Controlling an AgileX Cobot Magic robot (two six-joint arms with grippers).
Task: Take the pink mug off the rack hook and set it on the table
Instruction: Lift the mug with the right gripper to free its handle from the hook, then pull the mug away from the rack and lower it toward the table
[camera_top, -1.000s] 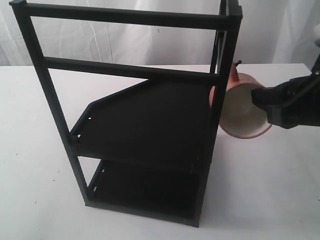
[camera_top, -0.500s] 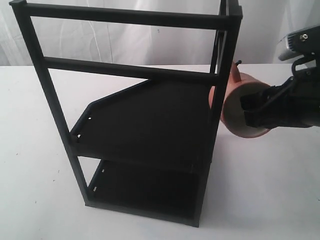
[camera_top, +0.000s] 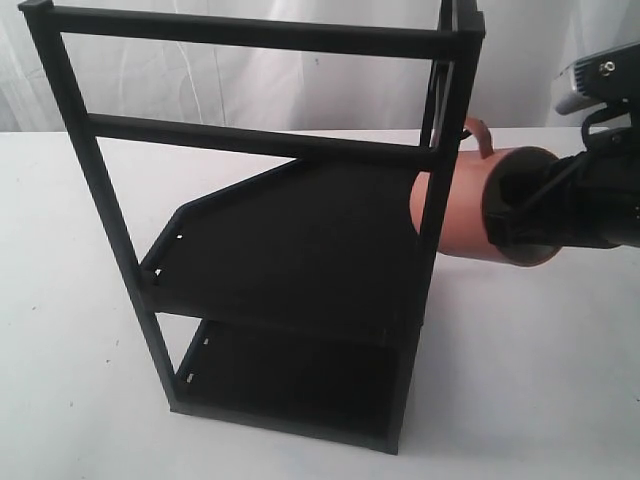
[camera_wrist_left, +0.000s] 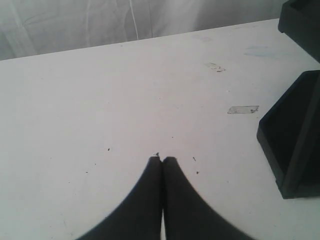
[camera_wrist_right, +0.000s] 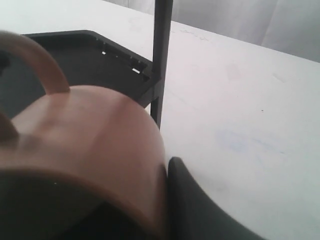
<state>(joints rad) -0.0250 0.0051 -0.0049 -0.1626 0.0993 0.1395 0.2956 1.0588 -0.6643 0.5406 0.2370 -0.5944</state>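
Pink mug held sideways, handle up, beside the rack post, clear of the worktop. Right jaws clamp its rim wall; left jaws closed, empty. Ceramic, so likely rigid, slick and chippable; the rim hold suits it.

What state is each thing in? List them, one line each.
pink mug: tipped sideways, handle up, clamped at the rim, off the table.
right gripper: shut on the mug's rim.
left gripper: shut, holding nothing.
rack: upright on the table.
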